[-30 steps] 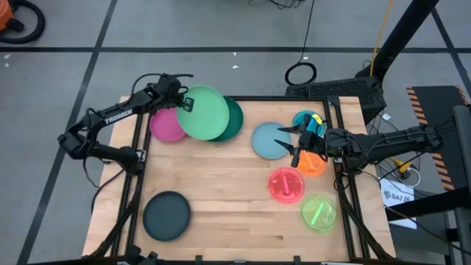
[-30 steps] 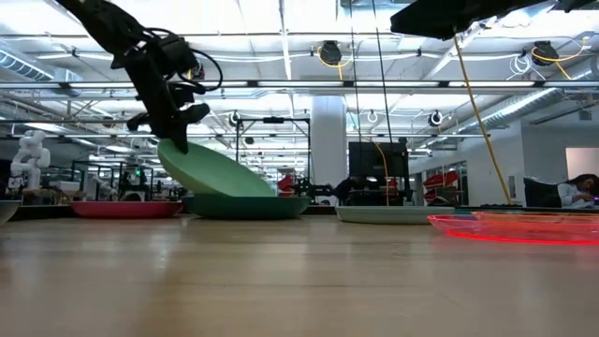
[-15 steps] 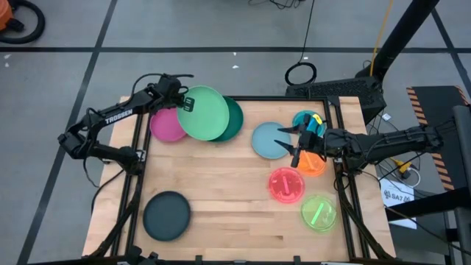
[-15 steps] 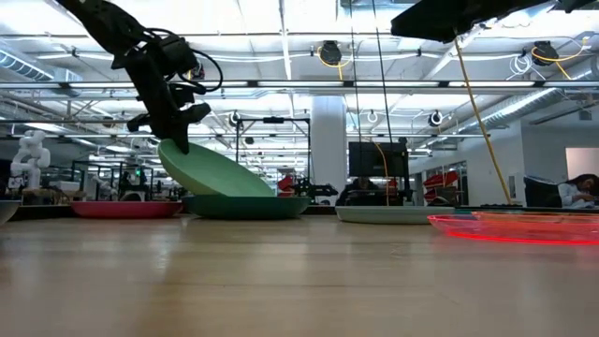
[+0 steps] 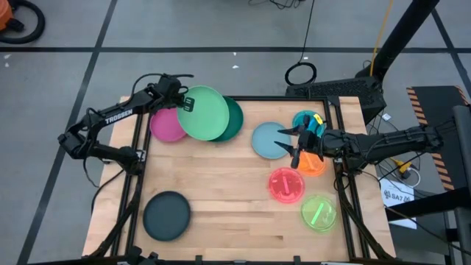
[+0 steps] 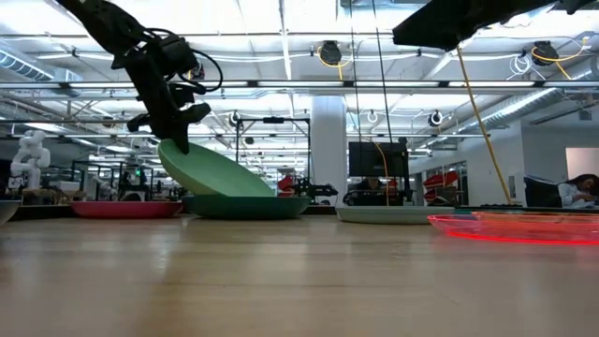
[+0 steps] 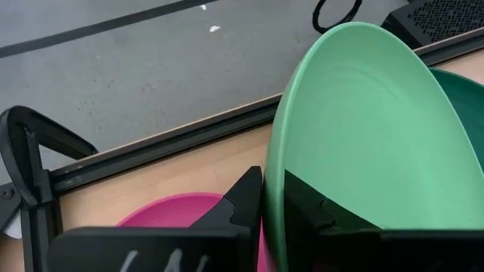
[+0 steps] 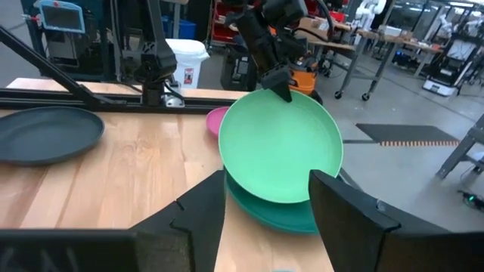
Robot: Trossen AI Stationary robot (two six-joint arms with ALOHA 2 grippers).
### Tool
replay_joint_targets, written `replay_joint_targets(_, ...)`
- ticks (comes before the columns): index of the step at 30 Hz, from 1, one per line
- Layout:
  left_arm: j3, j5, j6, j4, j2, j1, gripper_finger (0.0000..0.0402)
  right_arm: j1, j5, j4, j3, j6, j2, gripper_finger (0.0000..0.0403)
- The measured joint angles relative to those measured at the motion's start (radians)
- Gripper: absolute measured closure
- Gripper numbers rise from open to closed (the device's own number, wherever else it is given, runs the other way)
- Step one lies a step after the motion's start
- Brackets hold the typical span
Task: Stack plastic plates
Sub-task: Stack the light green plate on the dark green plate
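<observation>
My left gripper (image 5: 184,103) is shut on the light green plate (image 5: 202,112) at the table's far left, held tilted over the dark green plate (image 5: 232,119). The magenta plate (image 5: 166,124) lies left of them. My right gripper (image 5: 288,138) is open above the pale blue plate (image 5: 268,140), touching nothing. The teal (image 5: 304,119), orange (image 5: 312,163), pink (image 5: 286,184) and lime (image 5: 318,212) plates lie flat at the right. The black plate (image 5: 166,214) lies near left. My left gripper pinches the light green plate's left rim (image 7: 271,198) between its two fingers, one finger on the plate's upper face (image 7: 314,208) and one on its underside. The fingers come slanting down from the table's left. The plate is tilted, its lifted left rim (image 6: 168,150) up and its right part resting on the dark green plate (image 6: 248,206).
A black metal frame (image 5: 140,147) runs along the table's left, far and right edges. Bare wood (image 5: 221,191) lies in the table's middle and near part. Beyond the table are a grey floor and a workshop room.
</observation>
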State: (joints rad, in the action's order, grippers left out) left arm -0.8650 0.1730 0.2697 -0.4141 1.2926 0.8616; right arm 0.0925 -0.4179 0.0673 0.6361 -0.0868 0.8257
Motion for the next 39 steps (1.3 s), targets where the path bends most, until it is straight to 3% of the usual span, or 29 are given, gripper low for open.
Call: replay_joint_targets(39,0.0,0.001,-0.017,-0.003,-0.001,-0.013,0.0364,0.0,0.001,-0.021,0.0,0.034,0.013,0.022)
